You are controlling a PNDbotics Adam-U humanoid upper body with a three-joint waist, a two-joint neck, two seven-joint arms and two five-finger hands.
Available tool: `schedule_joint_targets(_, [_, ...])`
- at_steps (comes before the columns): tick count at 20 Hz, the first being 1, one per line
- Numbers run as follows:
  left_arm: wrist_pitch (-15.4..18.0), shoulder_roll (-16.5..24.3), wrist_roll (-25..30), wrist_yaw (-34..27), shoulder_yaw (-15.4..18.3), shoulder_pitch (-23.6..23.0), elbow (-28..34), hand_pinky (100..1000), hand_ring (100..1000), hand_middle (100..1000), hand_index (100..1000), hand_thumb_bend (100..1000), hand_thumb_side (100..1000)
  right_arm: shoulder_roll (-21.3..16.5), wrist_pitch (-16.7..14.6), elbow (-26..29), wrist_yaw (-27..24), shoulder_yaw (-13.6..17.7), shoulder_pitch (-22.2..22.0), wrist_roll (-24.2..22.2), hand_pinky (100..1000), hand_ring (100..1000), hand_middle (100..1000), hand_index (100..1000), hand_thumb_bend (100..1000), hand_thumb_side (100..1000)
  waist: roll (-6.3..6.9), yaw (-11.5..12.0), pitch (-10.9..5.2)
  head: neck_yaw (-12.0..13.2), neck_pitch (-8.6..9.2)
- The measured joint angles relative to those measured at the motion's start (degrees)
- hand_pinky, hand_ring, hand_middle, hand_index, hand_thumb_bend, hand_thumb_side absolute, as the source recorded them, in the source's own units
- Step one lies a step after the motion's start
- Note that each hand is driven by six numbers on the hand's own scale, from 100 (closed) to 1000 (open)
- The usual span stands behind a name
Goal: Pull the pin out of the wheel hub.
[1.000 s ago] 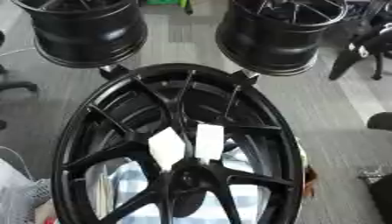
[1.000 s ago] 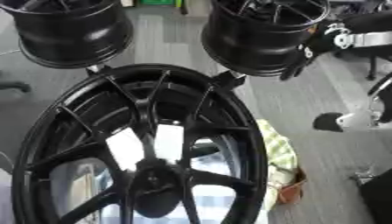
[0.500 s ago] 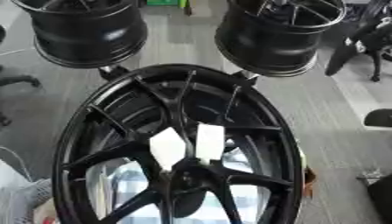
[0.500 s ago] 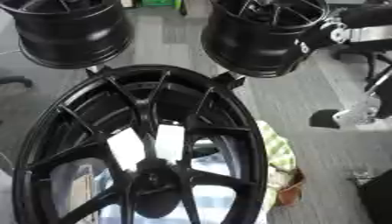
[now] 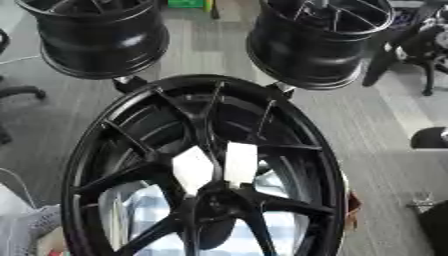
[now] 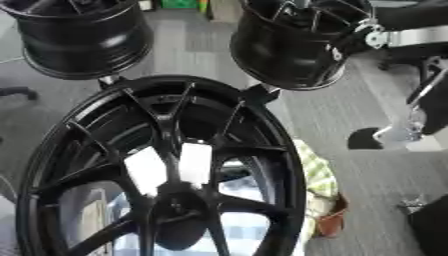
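Left eye view: a large black wheel (image 5: 201,170) fills the lower middle, its spokes meeting at the wheel hub (image 5: 210,200) near the bottom. Two white patches (image 5: 214,165) sit side by side between spokes just above the hub; what they are cannot be told. No pin can be made out at the hub. Behind the wheel stand two more black rims, a left rim (image 5: 96,37) at upper left and a right rim (image 5: 319,42) at upper right, both on a grey floor (image 5: 376,125). Dark office chair parts (image 5: 420,45) show at the right edge. Only a cut-off part of the right robot hand shows here, so whether the fingers are spread or pinching cannot be said.

Right eye view: the same wheel sits further left, hub low in the picture. A green-checked cloth (image 6: 317,175) shows past the wheel's right edge, with a brownish object (image 6: 331,222) just below it. At upper right a silver and black arm segment (image 6: 411,35) crosses in front of the right rim; its hand shows below it. This pale and black hand is held above the floor at right.

As a judgement, the task has not visibly begun: nothing touches the hub, no hand is near it, and finding, grasping and drawing out the pin all remain to be done
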State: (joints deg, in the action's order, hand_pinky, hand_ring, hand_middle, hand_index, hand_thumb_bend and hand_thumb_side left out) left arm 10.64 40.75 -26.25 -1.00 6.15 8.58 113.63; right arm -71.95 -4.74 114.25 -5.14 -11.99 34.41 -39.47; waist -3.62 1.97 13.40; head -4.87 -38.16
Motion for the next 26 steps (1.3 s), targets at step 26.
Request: schedule_joint_targets(26, [-0.3,0.0,1.4,-0.4,-1.0,-0.3,0.0,767,868,740,876,303,728,11.0,15.0,0.0,9.5,-18.8,22.9,-2.1,827,803,774,841,546,365,-0.56,-0.2,-0.73,0.2,-0.55])
